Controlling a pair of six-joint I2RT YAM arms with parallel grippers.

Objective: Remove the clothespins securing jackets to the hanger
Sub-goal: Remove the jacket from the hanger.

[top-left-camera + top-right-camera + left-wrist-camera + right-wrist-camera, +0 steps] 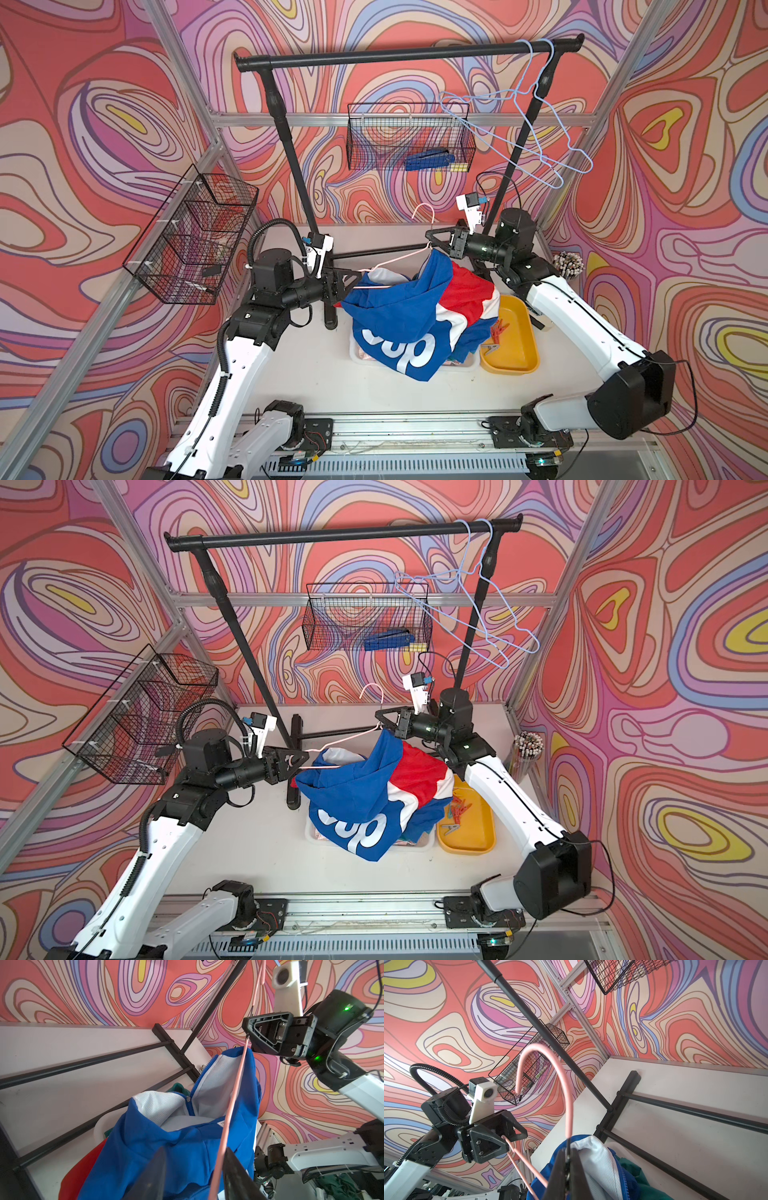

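Right gripper [568, 1152] clamps hanger [232, 1105] neck. Left gripper [195, 1149] narrow, straddling hanger arm, gap showing. Jacket [399, 328] hangs below both.

Hooded jacket [415, 291] — smooth blue-red cloth, white mesh lining. Pink hanger [235, 1093]: matt coated wire. Yellow tray [515, 332]: glossy plastic. Rack [395, 55], baskets [183, 266] — matt black metal.

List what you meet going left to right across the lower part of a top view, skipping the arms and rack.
Wire basket on the side wall → blue-red-white hooded jacket → yellow tray holding clothespins → cup of pencils.
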